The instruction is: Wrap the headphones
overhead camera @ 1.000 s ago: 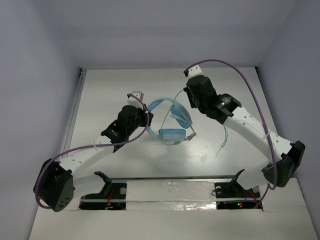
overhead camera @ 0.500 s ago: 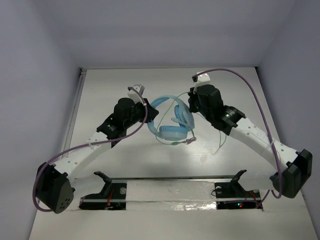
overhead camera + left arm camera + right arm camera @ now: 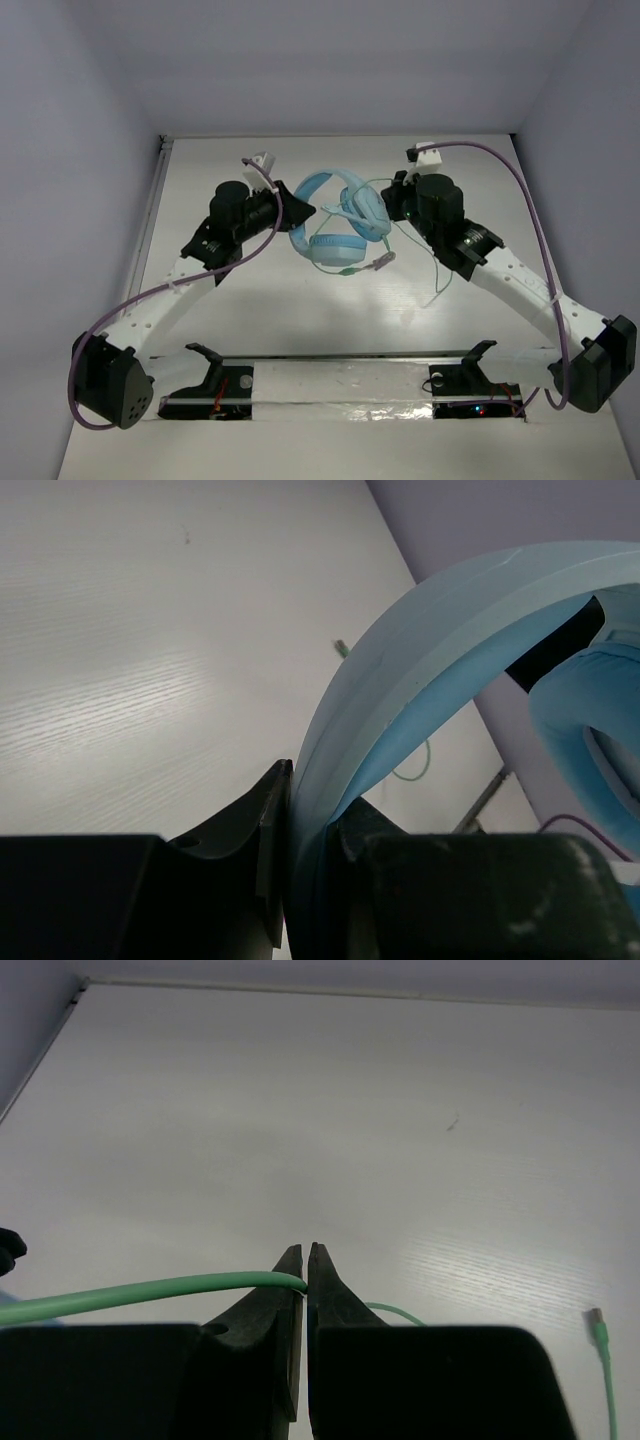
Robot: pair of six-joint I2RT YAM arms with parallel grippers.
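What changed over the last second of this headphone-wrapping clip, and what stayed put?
The right gripper, shut on the cord, turned but stayed almost in place. The left gripper rose, lifting the headphones by the headband. Both seem to have kept their hold; the loose cord end still trails on the table.

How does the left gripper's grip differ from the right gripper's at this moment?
The left gripper clamps the broad light blue headband; the right gripper pinches the thin green cord. The left jaws stand apart by the band's thickness; the right jaws almost meet. Shared: each is shut on a part of the headphones.
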